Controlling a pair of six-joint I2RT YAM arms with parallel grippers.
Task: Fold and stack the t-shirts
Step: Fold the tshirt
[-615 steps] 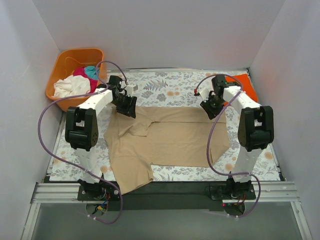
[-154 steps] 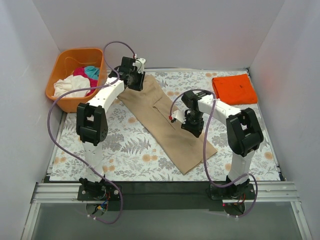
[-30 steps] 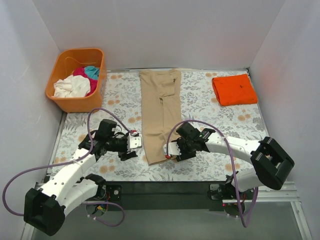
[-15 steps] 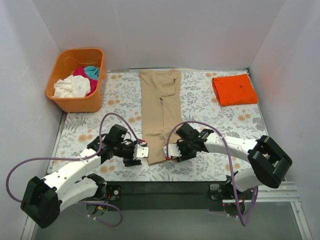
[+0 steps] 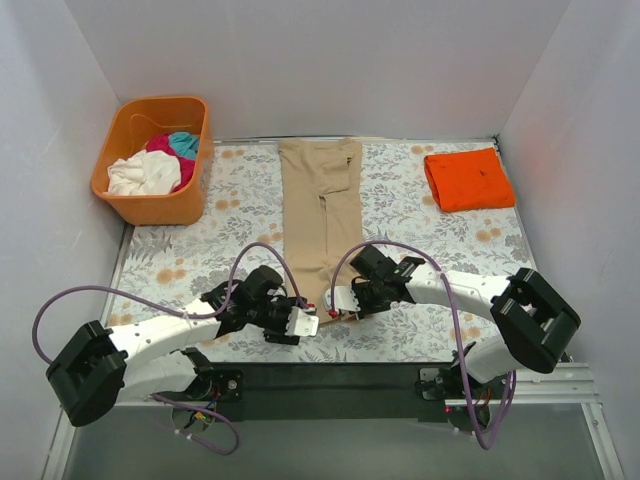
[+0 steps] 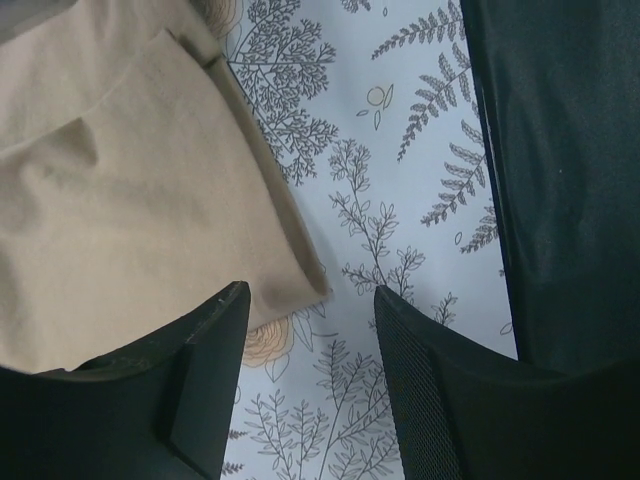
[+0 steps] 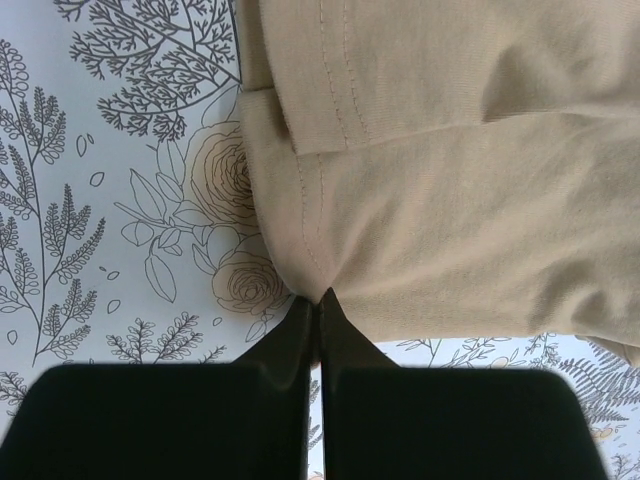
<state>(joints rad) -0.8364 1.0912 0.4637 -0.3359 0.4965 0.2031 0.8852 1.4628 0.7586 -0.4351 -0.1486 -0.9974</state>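
Note:
The tan-beige t-shirt (image 5: 320, 210) lies folded into a long narrow strip from the back edge toward me. My right gripper (image 5: 343, 303) is shut on its near right corner; the right wrist view shows the cloth (image 7: 440, 200) pinched between the closed tips (image 7: 318, 300). My left gripper (image 5: 306, 322) is open at the near left corner. In the left wrist view the cloth corner (image 6: 150, 200) lies just ahead of the open fingers (image 6: 310, 310), not between them. A folded orange t-shirt (image 5: 468, 179) lies at the back right. White (image 5: 142, 175), magenta (image 5: 165, 146) and teal (image 5: 183, 142) shirts sit in the basket.
The rigid orange basket (image 5: 130, 205) stands at the back left, against the left wall. The floral tablecloth (image 5: 420, 240) covers the table. A dark strip (image 6: 560, 180) marks the table's near edge close to my left gripper.
My left arm has swung right along the near edge until its open gripper reached the strip's near left corner. The right gripper has just shut on the near right corner.

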